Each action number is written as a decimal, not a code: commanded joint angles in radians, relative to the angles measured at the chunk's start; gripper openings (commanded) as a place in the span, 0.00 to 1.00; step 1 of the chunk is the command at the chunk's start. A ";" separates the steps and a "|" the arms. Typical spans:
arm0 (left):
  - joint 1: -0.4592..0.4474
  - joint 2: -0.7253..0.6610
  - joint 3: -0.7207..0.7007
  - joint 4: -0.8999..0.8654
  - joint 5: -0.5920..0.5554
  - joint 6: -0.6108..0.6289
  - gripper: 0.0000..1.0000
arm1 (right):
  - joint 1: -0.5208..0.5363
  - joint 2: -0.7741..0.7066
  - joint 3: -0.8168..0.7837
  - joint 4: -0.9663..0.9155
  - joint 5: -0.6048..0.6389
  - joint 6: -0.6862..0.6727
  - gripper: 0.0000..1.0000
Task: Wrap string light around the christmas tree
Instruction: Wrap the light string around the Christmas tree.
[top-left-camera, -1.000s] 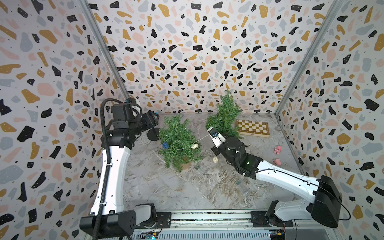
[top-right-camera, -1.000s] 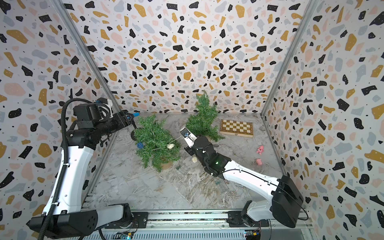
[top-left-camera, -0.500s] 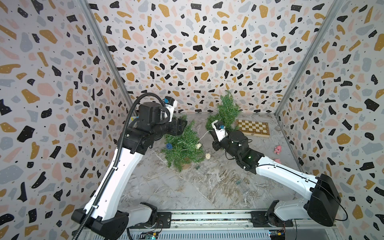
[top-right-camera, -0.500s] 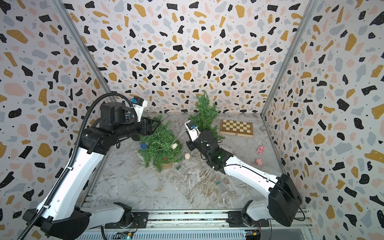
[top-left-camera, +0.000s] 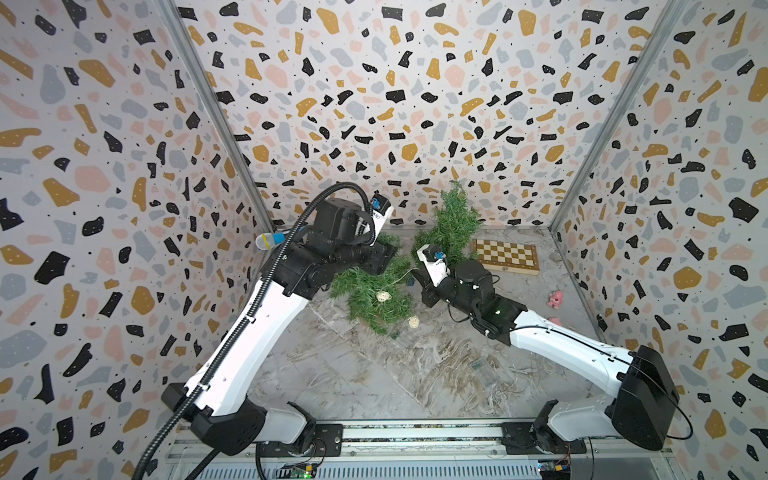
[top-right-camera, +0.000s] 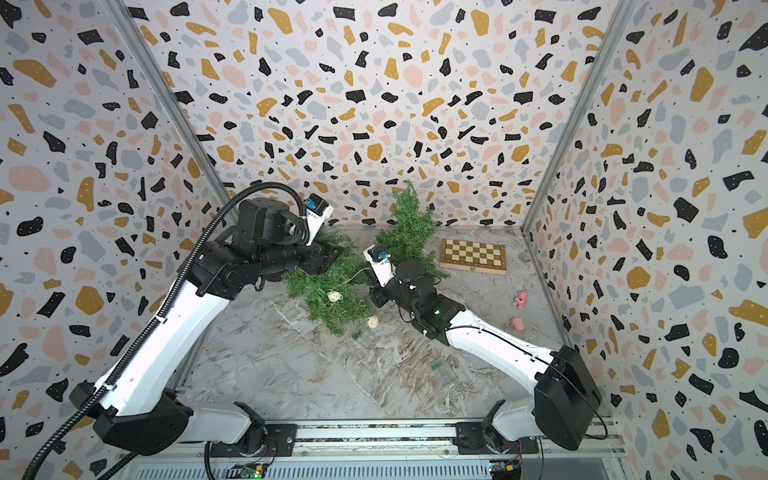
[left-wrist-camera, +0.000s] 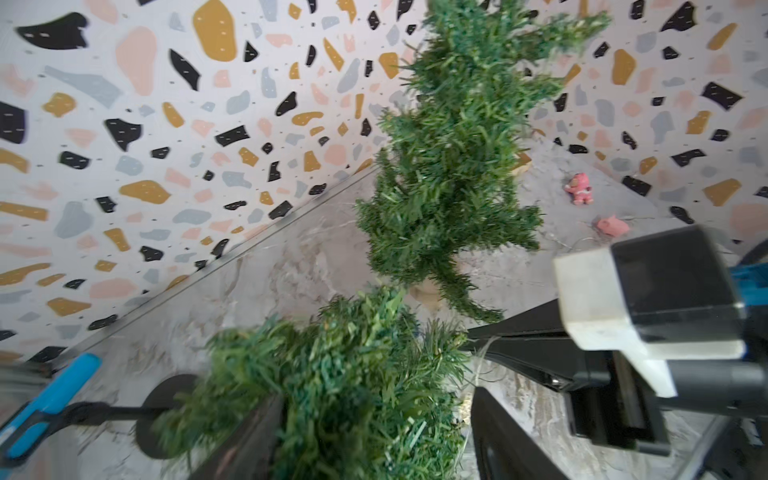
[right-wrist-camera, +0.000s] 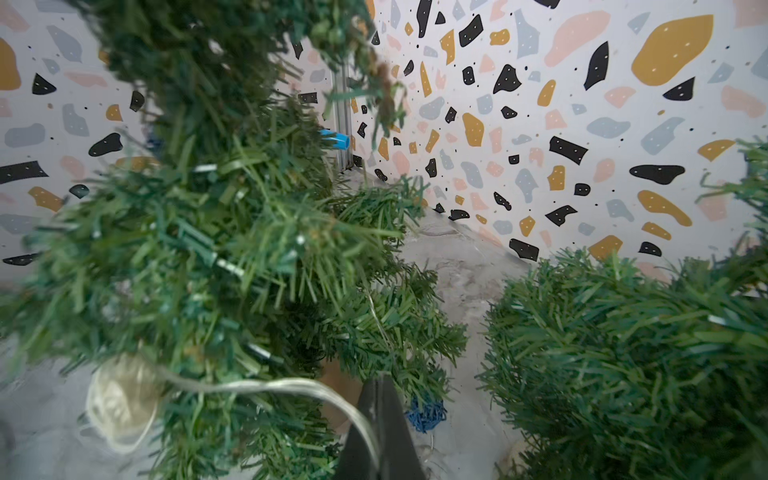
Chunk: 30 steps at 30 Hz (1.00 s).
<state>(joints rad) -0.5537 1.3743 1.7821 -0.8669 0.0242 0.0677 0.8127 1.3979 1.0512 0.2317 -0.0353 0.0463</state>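
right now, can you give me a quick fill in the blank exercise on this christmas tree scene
1. The right gripper is shut on the wire of the string light; the left gripper is ____.
2. Of the near Christmas tree and the far Christmas tree, the chessboard lies beside the ____ one.
3. Both small toys on the table are ____.
Missing words: open; far; pink.

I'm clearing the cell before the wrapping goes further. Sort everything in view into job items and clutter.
Job:
- near Christmas tree
- string light, pinched in the right tool
- left tool, straddling the treetop

Clutter:
- far Christmas tree
- chessboard
- pink toy figure
- microphone
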 joint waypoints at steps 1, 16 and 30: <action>0.032 -0.036 -0.025 0.001 -0.021 0.011 0.70 | -0.002 0.036 0.079 -0.005 -0.055 0.017 0.02; -0.021 -0.066 0.039 -0.049 0.014 -0.046 0.70 | -0.003 0.041 0.103 -0.090 0.000 -0.014 0.02; -0.095 0.034 -0.138 0.020 0.262 -0.020 0.64 | -0.021 -0.021 0.123 -0.085 -0.109 -0.003 0.05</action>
<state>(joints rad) -0.6498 1.4044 1.6543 -0.8791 0.2150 0.0277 0.8005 1.4235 1.1358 0.1432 -0.1040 0.0372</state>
